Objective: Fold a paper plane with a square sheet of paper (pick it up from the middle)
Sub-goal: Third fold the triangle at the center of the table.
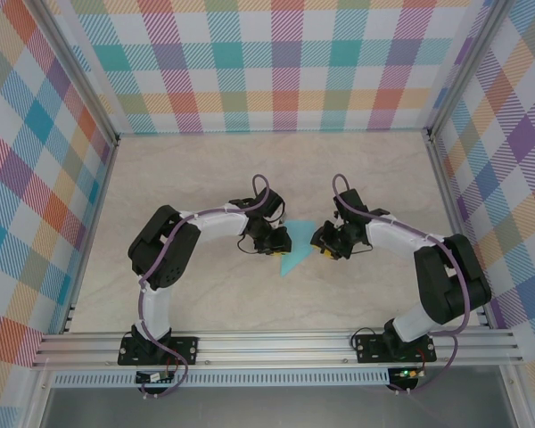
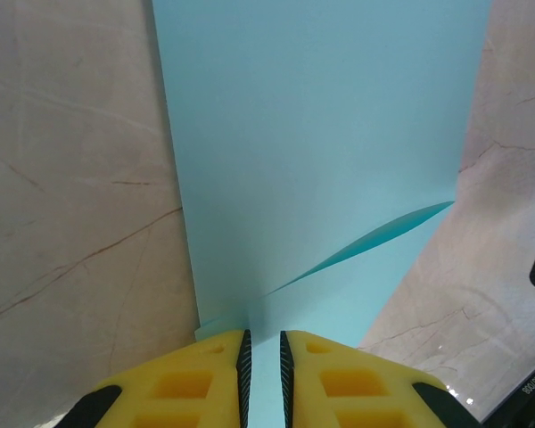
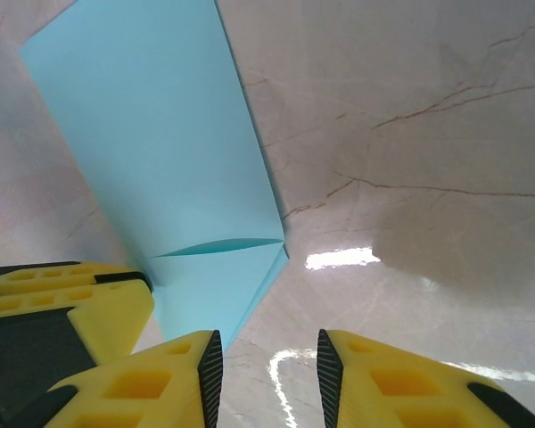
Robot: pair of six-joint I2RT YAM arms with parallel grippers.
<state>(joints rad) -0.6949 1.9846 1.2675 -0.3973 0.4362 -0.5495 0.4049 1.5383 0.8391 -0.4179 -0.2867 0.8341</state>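
Marbled beige table [image 1: 205, 178], plaid walls [image 1: 276, 62]

The folded light turquoise paper sheet [image 3: 174, 169] lies on the pale marbled tabletop [image 3: 410, 125]. The right gripper [image 3: 266, 374], yellow-fingered and parted, sits just right of the paper's near corner.

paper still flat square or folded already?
Folded: the turquoise paper shows a layered flap edge and a tapered shape, no flat square.

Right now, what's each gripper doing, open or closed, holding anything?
Left gripper: part open at the folded turquoise paper, not pinching its near edge.
Right gripper: open, holding nothing; the paper lies beside its left finger.
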